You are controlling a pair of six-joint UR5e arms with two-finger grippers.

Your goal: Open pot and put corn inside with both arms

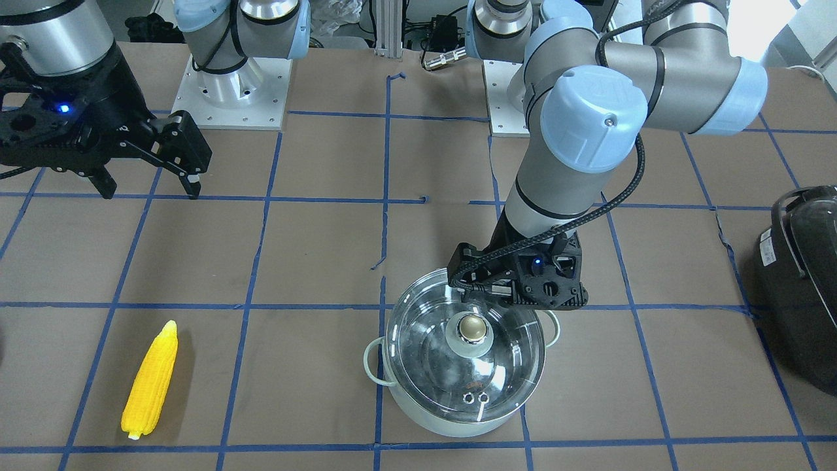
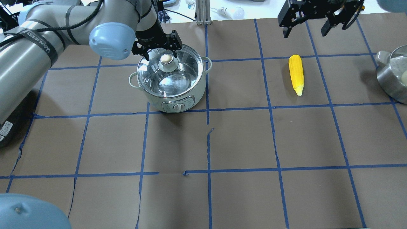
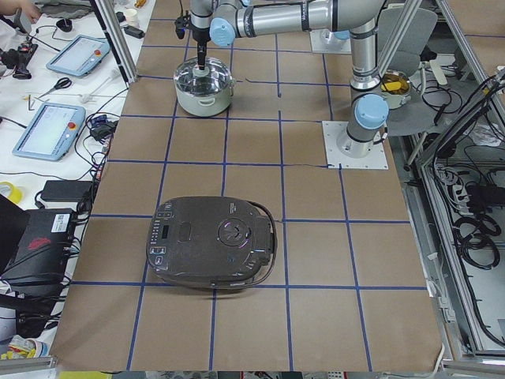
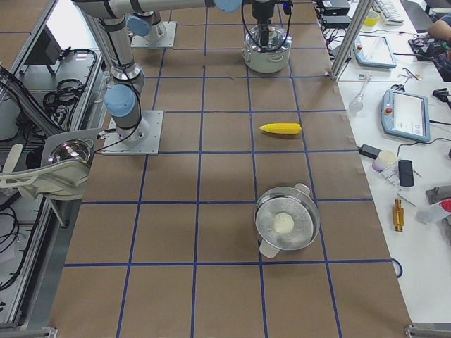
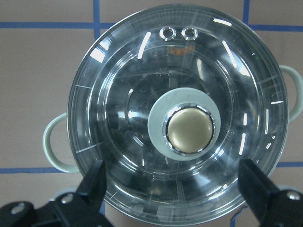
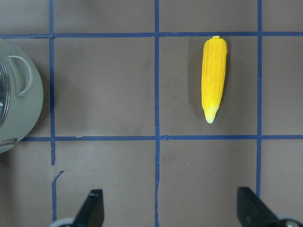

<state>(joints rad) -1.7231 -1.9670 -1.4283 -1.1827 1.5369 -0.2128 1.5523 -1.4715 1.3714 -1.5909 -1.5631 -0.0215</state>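
Over the glass lid (image 1: 431, 356) the left gripper (image 1: 516, 288) is hanging with its two fingers (image 5: 97, 177) spread wide, and it is holding nothing. In the left wrist view the brass-coloured knob (image 5: 189, 130) is sitting at 12 o'clock from the gap between the fingers, so they are not closing around it. Whether the fingers are touching the glass, I cannot tell. A small orange print (image 5: 182, 48) is showing on the lid near two little holes, but it is too small for reading.

The lid is lying closed on the pot (image 1: 451, 425), which is standing on the brown table (image 2: 241, 140) marked with blue tape lines. On the pot's front a control panel (image 2: 178, 105) with a round dial is facing the robot, and its writing is not legible. On a black strap (image 2: 39, 47) around the left arm, white letters are seeming to read "WANEED".

The right gripper (image 1: 150, 186) is hanging high above the table, also with fingers wide apart and empty. In the overhead view the corn (image 2: 296, 74) is lying flat at 3 o'clock from the pot, well apart from it, with its tip pointing to 6 o'clock, and the right gripper is at 12 o'clock from the corn.

A black appliance (image 1: 801, 288) is standing on the table, and its white label is unreadable.
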